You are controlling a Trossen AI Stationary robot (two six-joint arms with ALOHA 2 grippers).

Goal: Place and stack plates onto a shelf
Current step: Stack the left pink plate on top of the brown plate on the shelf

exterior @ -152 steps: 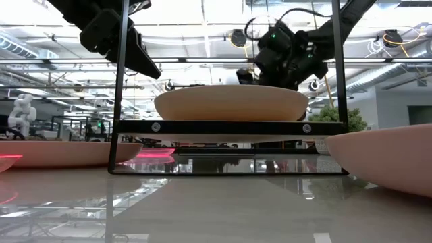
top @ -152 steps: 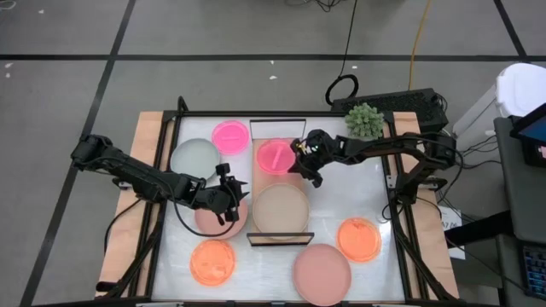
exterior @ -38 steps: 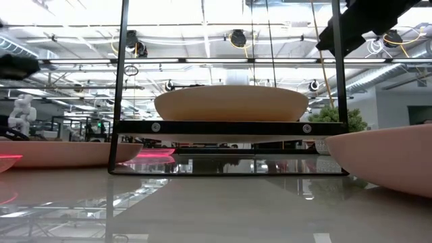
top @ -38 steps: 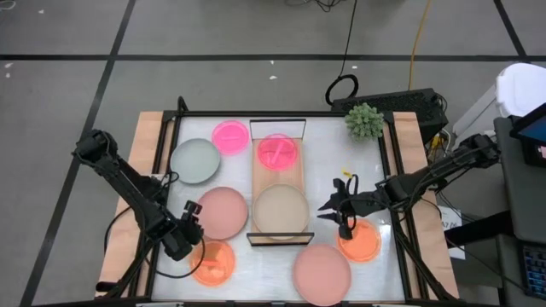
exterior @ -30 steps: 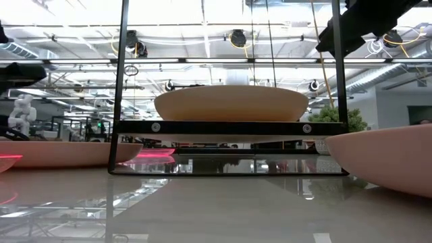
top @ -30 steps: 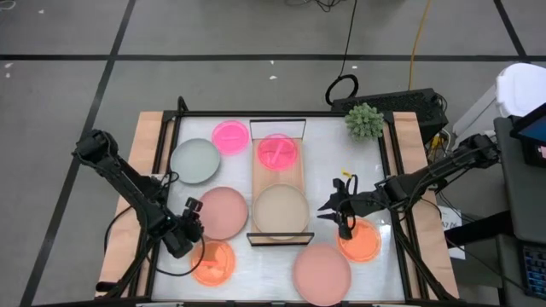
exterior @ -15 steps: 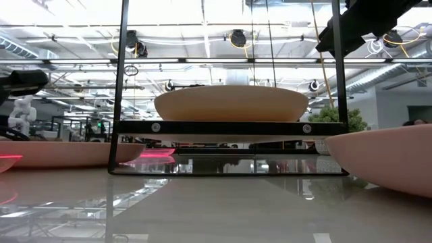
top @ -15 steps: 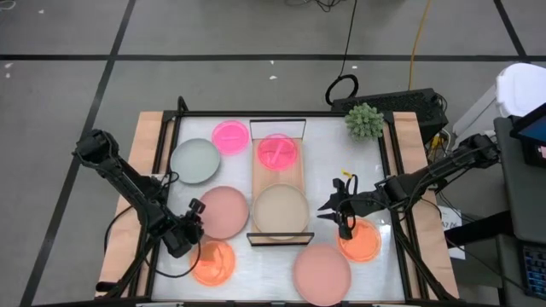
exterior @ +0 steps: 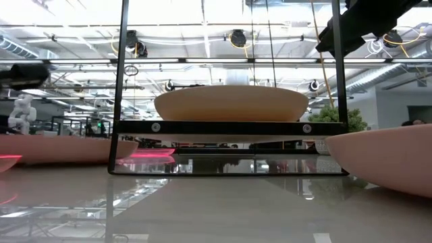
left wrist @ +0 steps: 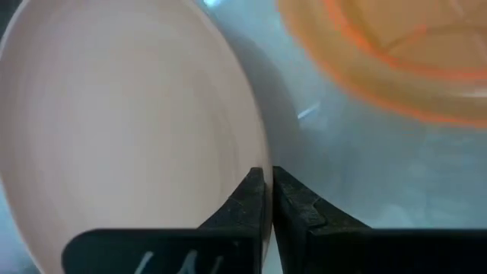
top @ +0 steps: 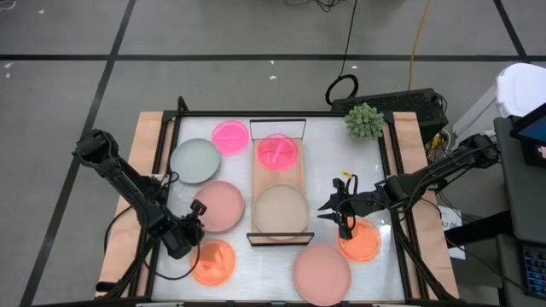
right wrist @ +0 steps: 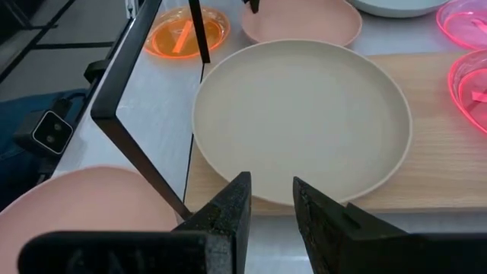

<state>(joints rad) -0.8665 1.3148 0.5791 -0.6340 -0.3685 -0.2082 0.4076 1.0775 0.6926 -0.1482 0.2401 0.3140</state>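
Left gripper (top: 195, 217) sits at the near-left of the table, fingers pinched tight on the rim of the dusty-pink plate (top: 218, 205) — in the left wrist view I see the two pads (left wrist: 255, 199) closed on that plate's edge with no gap left. That plate lies just left of the shelf (top: 279, 186), touching or nearly touching its long side; I cannot tell which. An orange plate (top: 212, 261) rests on the table just near of the left gripper, close under the arm.

Right gripper (top: 339, 215) hangs right of the shelf, between it and a second orange plate (top: 360, 240), holding nothing. Its fingers (right wrist: 232, 208) stand a narrow way apart in the right wrist view, aimed at the beige plate (right wrist: 302, 119).

On the shelf I count two plates: the beige one at the near end and a hot-pink one (top: 277, 153) at the far end, apart from each other. The low view shows the beige plate (exterior: 231, 102) resting on the board inside the black wire frame (exterior: 123, 81).

Off the shelf — a pale grey-green plate (top: 194, 159) far-left, another hot-pink plate (top: 229, 134) just beyond it beside the shelf's far corner, and a second dusty-pink plate (top: 322, 273) at the near edge, right of the shelf's near end.

Spiky green plant (top: 363, 120) stands at the far-right corner, well apart from both grippers.
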